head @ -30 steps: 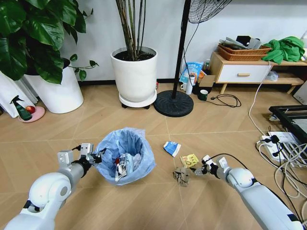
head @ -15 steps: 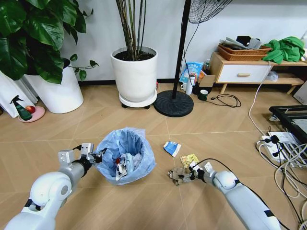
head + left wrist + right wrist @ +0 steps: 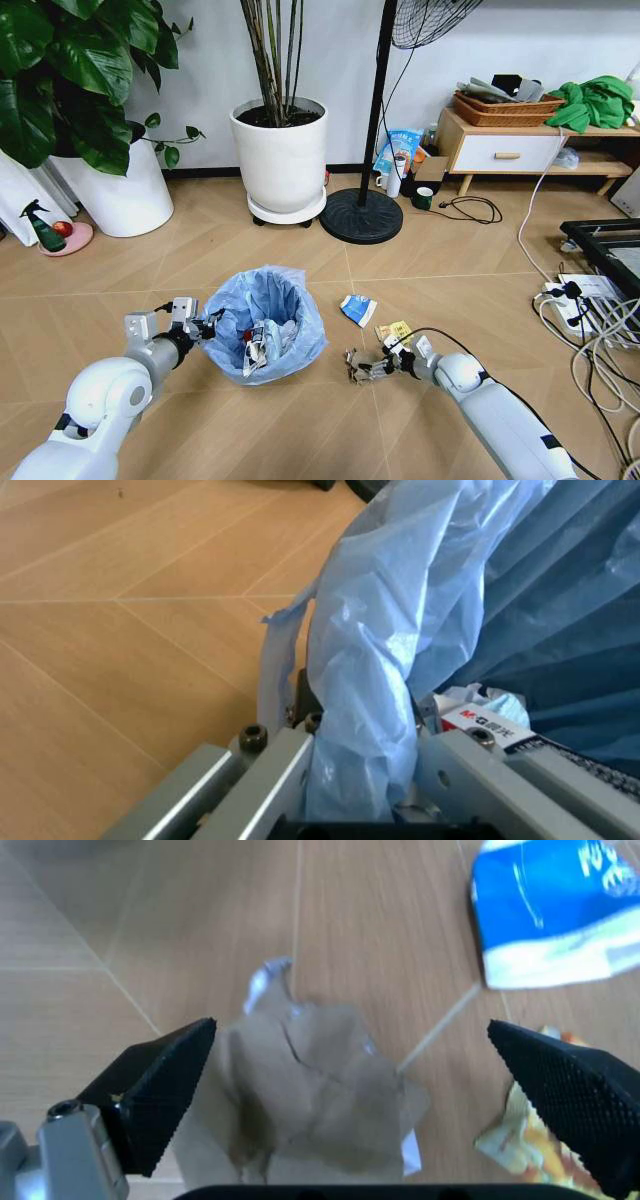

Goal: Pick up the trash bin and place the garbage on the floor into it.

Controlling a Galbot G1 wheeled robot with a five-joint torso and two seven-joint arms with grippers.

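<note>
Trash bin (image 3: 264, 325) sits on the floor (image 3: 200, 260) near-left of centre: small, round, dark body almost fully wrapped by a crinkly light blue bag (image 3: 370, 667) that spills over the rim. Inside: white/black scraps, a bit of red, and a white carton w/ red label (image 3: 490, 721) seen in left wrist view.

Left gripper (image 3: 196, 327) at the bin's left rim, jaws clamped on rim + bag; blue plastic bunched between the metal fingers (image 3: 275, 769).

Right gripper (image 3: 368, 367) low at the floor, right of the bin, jaws spread wide w/ the brown wad (image 3: 305, 1091) between them. Black textured fingertips (image 3: 160, 1087) stand either side of the wad, not squeezing it in right wrist view. Wad = crumpled brown paper/card, creased, w/ a pale torn edge.

Other garbage on the floor just beyond the wad: blue-white packet (image 3: 358, 309), flat, glossy, lying just beyond the gripper; yellow wrapper (image 3: 395, 332) crinkled, w/ orange print, just right of the packet and next to the right arm's wrist.

Behind: white plant pot (image 3: 280, 160), fan base (image 3: 361, 216), low wooden cabinet (image 3: 500, 150) at far right, cables (image 3: 590, 310) on the right.
</note>
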